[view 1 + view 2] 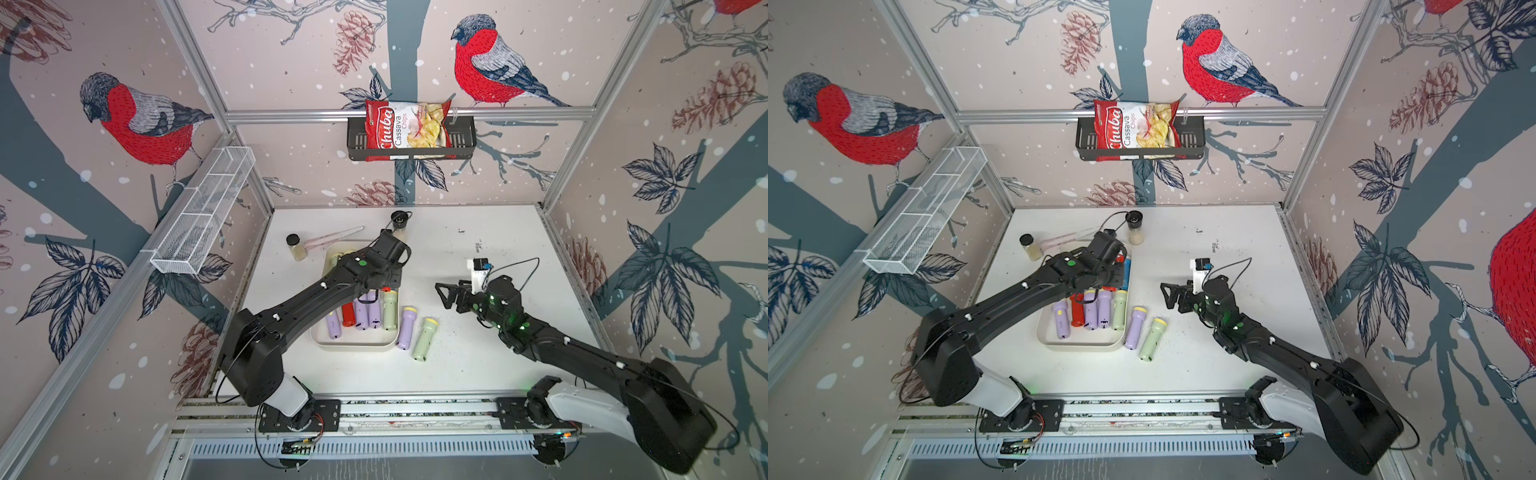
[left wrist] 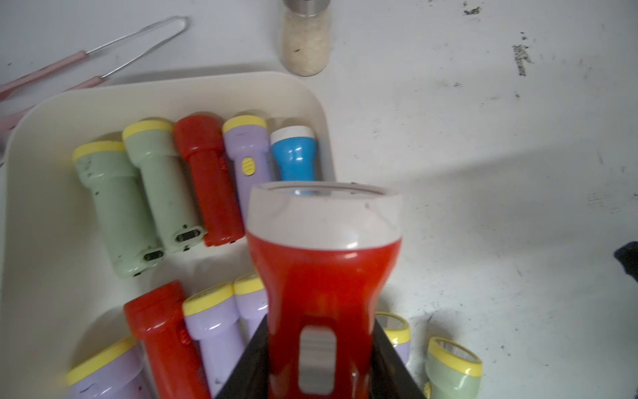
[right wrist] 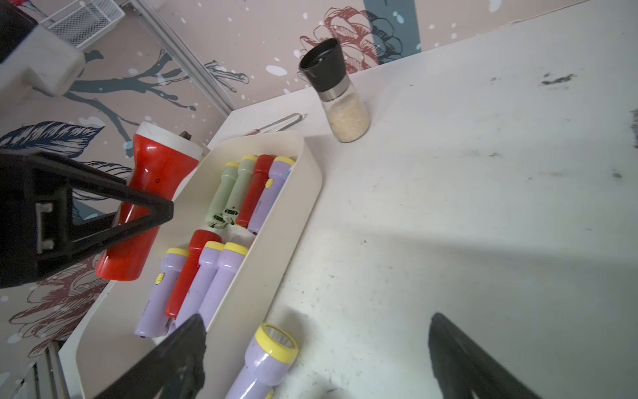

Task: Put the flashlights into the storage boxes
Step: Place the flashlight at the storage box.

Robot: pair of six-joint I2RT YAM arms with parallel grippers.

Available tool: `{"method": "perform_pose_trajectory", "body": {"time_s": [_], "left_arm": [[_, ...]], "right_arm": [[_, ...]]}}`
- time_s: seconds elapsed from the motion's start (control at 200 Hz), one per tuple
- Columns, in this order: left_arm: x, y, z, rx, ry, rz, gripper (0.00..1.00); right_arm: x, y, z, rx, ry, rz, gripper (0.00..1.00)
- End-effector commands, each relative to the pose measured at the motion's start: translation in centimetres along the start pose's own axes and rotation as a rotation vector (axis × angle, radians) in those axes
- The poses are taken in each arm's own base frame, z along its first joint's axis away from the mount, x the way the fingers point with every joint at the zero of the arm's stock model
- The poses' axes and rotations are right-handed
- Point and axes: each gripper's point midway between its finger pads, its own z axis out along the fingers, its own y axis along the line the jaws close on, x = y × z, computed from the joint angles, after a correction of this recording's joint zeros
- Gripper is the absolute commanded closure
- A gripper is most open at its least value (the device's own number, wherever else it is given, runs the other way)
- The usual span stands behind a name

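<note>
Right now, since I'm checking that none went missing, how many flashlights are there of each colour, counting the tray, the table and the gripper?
Lilac flashlights: 5
Pale green flashlights: 4
Red flashlights: 3, one of them held in the left gripper
Blue flashlights: 1
Total: 13

The left arm (image 1: 1017, 299) is reaching across a cream tray (image 1: 1084, 345), where 5 flashlights (image 1: 1090, 313) are showing side by side at its near end. 2 more, a lilac flashlight (image 1: 1136, 328) and a green flashlight (image 1: 1152, 338), are lying on the table (image 1: 1204, 361) just beside the tray. The right gripper (image 1: 1165, 296) is hovering nearby, jaws spread wide.
</note>
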Motion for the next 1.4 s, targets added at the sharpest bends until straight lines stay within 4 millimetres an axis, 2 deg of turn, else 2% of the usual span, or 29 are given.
{"method": "perform_pose_trajectory", "body": {"time_s": [0.0,0.165,0.19,0.23,0.245,0.305,0.56,1.046,1.396], "left_arm": [[1.1,2.8,-0.8,-0.034,0.003,-0.063,0.77],[3.3,6.6,-1.9,-0.088,0.01,-0.128,0.77],[3.6,7.1,-2.0,-0.096,0.011,-0.137,0.77],[3.6,7.8,-2.4,-0.101,0.0,-0.156,0.77],[4.3,8.3,-2.1,-0.111,0.015,-0.158,0.77],[4.9,9.5,-2.3,-0.127,0.016,-0.178,0.77],[6.2,12.6,-2.6,-0.174,0.024,-0.214,0.77],[6.7,14.0,-1.3,-0.158,0.045,-0.266,0.77],[7.0,14.3,0.0,-0.148,0.066,-0.289,0.77]], "right_arm": [[-1.2,1.3,0.8,-0.029,-0.04,-0.033,0.0],[-1.3,2.9,1.9,-0.064,-0.024,-0.048,0.01],[-0.6,2.8,2.4,-0.058,-0.002,-0.047,0.0],[-0.5,3.1,2.6,-0.064,0.003,-0.05,0.0],[-0.5,3.1,2.7,-0.065,0.004,-0.051,0.01],[-0.4,3.5,2.9,-0.072,0.011,-0.055,0.0],[-0.2,4.5,3.3,-0.089,0.018,-0.065,0.01],[0.0,4.6,3.0,-0.088,0.019,-0.076,0.01],[0.0,4.4,2.9,-0.075,0.019,-0.084,0.0]]}}
